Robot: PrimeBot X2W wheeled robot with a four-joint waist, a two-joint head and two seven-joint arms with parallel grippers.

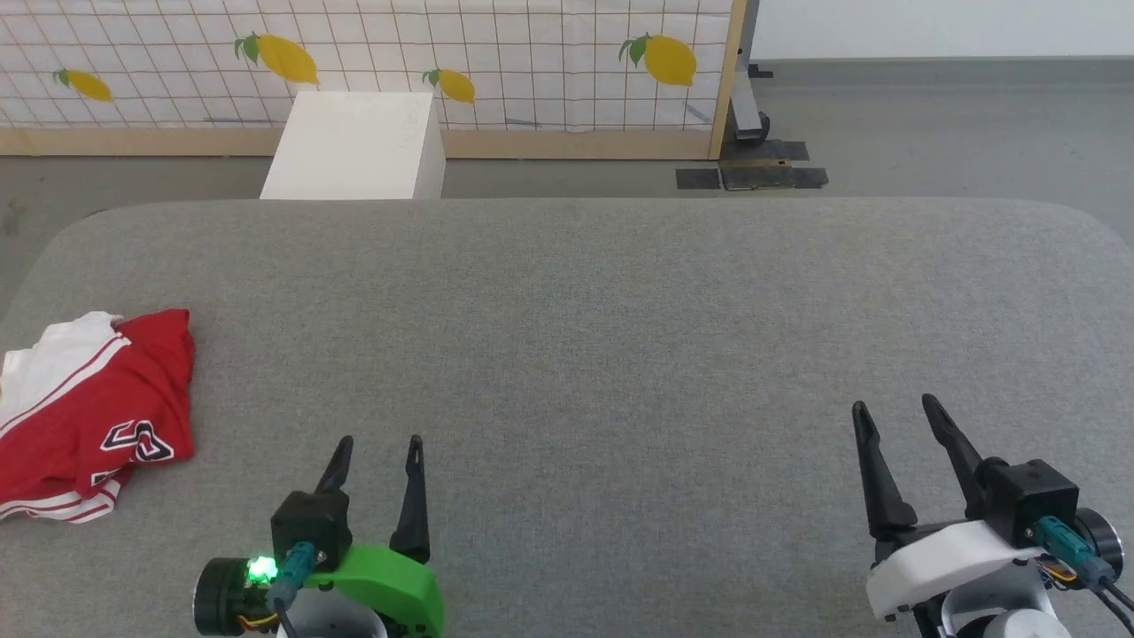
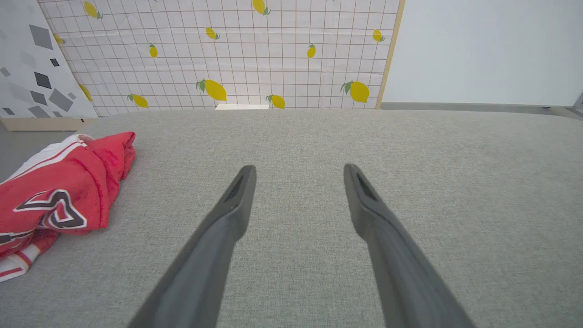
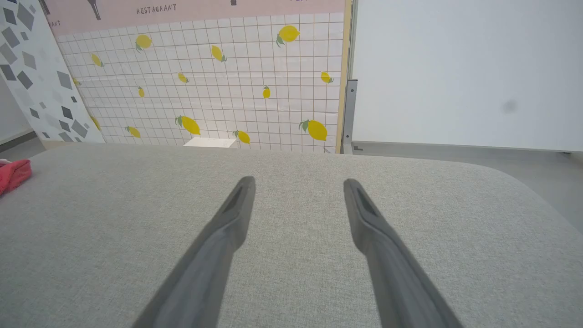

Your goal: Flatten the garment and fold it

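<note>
The garment [image 1: 93,416] lies crumpled at the left edge of the grey table [image 1: 602,337]: red cloth with a white sleeve, striped trim and black white-outlined lettering. In the left wrist view the garment [image 2: 59,191] sits left of my fingers, apart from them. A red corner of the garment [image 3: 13,175] shows at the far left of the right wrist view. My left gripper [image 1: 379,443] stands open near the front edge, right of the garment, nothing between its fingers. My right gripper [image 1: 895,408] is open at the front right, far from the garment.
A white box [image 1: 359,146] stands on the floor beyond the table's far edge. Behind it runs a lemon-print grid panel [image 1: 532,62] in a wooden frame. Black tape patches [image 1: 753,175] lie on the grey floor at the back right.
</note>
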